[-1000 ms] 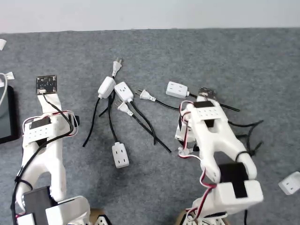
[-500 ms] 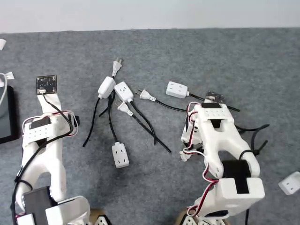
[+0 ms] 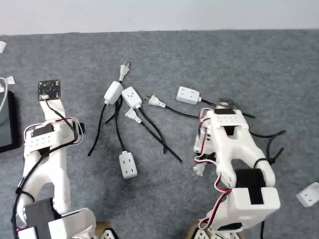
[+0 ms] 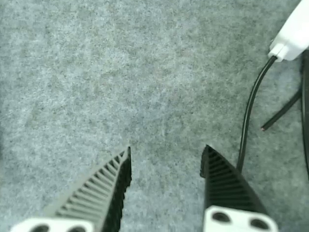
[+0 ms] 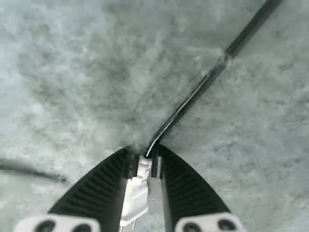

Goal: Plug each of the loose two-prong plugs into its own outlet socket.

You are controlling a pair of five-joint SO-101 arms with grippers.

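My right gripper [image 5: 145,150] is shut on a small white two-prong plug [image 5: 137,193], prongs pointing back toward the wrist, its black cable [image 5: 203,87] running away over the grey carpet. In the high view the right arm [image 3: 227,124] covers that gripper, just near of a white outlet socket [image 3: 188,94]. More white sockets [image 3: 128,165] [image 3: 132,97] and loose plugs [image 3: 124,69] [image 3: 157,102] [image 3: 132,114] lie mid-table among black cables. My left gripper [image 4: 167,149] hangs open over bare carpet, with a white connector [image 4: 294,34] and its cable [image 4: 251,106] off to one side.
A further white socket [image 3: 309,194] lies at the right edge. A dark flat device [image 3: 7,122] sits at the left edge beside the left arm [image 3: 47,144]. Black cables [image 3: 266,142] loop around the right arm. The carpet's far strip is open.
The right arm has shifted only slightly right with the plug in its gripper. The left arm has stayed still.
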